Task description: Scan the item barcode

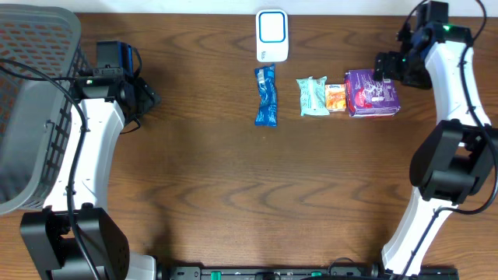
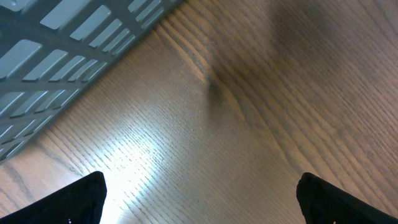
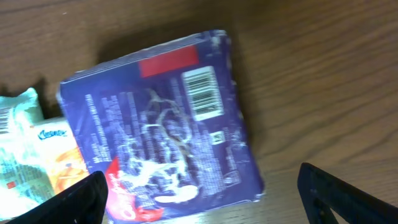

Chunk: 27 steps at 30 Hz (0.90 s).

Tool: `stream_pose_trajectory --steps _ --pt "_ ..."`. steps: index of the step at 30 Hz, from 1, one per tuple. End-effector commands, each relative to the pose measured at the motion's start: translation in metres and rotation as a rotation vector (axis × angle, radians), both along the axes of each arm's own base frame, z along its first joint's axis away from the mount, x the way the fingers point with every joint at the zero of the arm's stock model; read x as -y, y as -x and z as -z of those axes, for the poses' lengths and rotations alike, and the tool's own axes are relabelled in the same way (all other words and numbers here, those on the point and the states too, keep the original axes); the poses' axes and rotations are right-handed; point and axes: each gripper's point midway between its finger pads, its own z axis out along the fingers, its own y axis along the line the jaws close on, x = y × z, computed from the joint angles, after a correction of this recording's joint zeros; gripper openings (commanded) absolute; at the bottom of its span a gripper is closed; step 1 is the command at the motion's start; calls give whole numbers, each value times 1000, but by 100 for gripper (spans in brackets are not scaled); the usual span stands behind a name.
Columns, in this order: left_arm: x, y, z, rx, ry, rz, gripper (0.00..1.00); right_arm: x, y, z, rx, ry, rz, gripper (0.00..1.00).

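Now the purple pack lies flat on the worktop, barcode up, beside the small orange snack. Right gripper hangs over it, jaws apart. It looks soft, maybe slippery; grab its long sides.

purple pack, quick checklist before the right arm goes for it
1. Purple pack lying flat on the table: ok.
2. Barcode facing up: ok.
3. Right gripper fingers open over the pack, nothing held: ok.
4. Orange packet touches the pack's left edge, may get nudged: not ok.
5. Scanner unobstructed: ok.
6. Left gripper open and parked near the basket: ok.
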Motion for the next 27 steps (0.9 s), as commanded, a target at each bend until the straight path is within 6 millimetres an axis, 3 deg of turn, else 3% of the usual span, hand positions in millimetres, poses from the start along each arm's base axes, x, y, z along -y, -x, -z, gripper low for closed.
stream_pose_trajectory --steps 1,8,14,18,22,24,27 --pt "-3 1 1 -4 -7 -17 98 17 4 1 4 -63 47 93" --pt "-3 1 1 -4 -7 -17 98 17 8 6 59 -325 -34 89" --pt "-3 1 1 -4 -7 -17 98 6 17 45 96 -476 -79 92" --pt "-3 1 1 -4 -7 -17 98 -11 20 72 158 -573 -109 94" --pt "-3 1 1 -4 -7 -17 98 -29 25 89 220 -657 -144 86" --pt "-3 1 1 -4 -7 -17 98 -31 28 97 217 -663 -124 73" --pt "-3 1 1 -4 -7 -17 98 -32 33 105 206 -662 -111 17"
